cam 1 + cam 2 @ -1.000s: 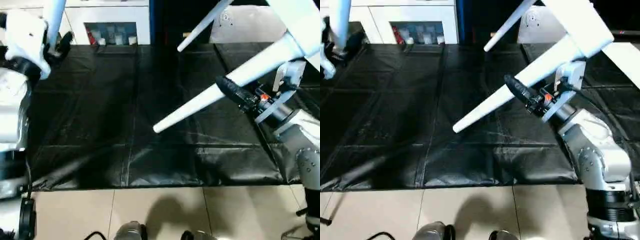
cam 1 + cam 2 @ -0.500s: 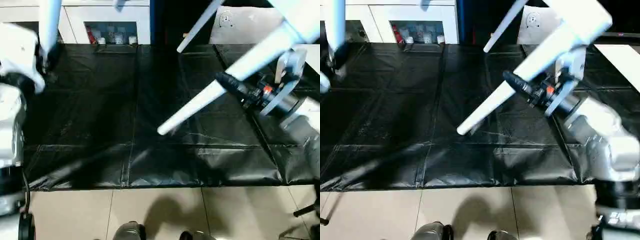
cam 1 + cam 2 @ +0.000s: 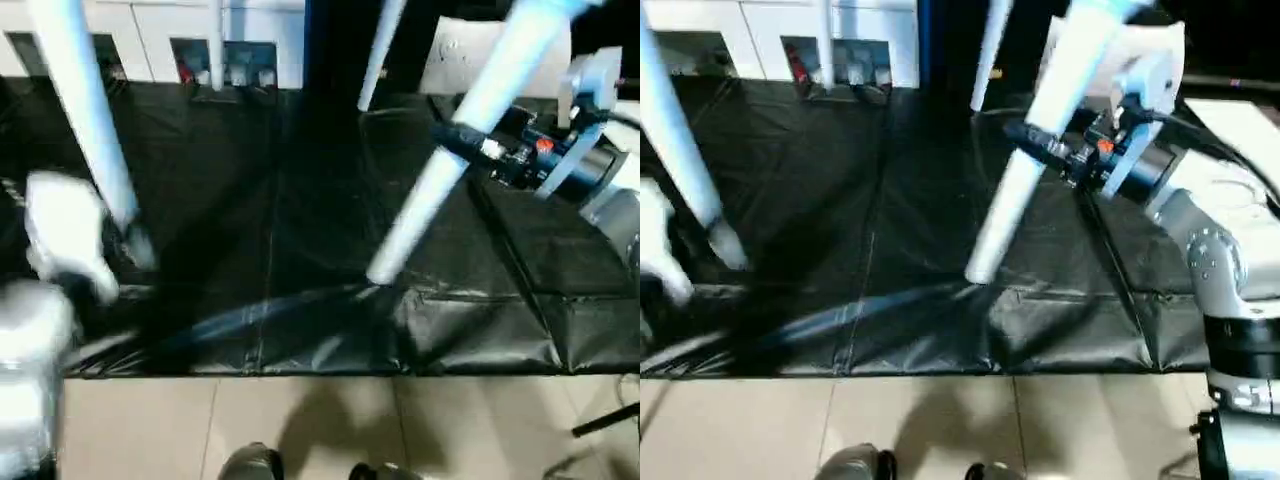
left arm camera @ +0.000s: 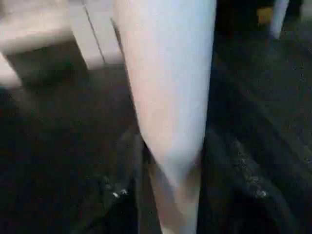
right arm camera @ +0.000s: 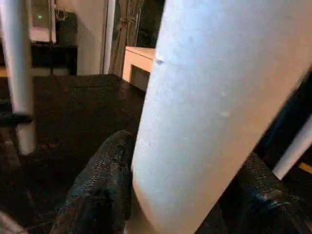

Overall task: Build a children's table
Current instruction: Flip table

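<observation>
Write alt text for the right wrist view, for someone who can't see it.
A thick white table leg rises close to the camera, clamped between the right gripper and its two black fingers. Behind lies a table covered in black sheeting, with a second white leg standing at one side.

Silver forearms (image 3: 1200, 215), black fingers (image 5: 105, 185), orange wrist marking.

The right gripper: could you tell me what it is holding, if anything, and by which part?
The right gripper is closed around one white table leg, gripping it partway along its shaft, well above the narrow free tip.
</observation>
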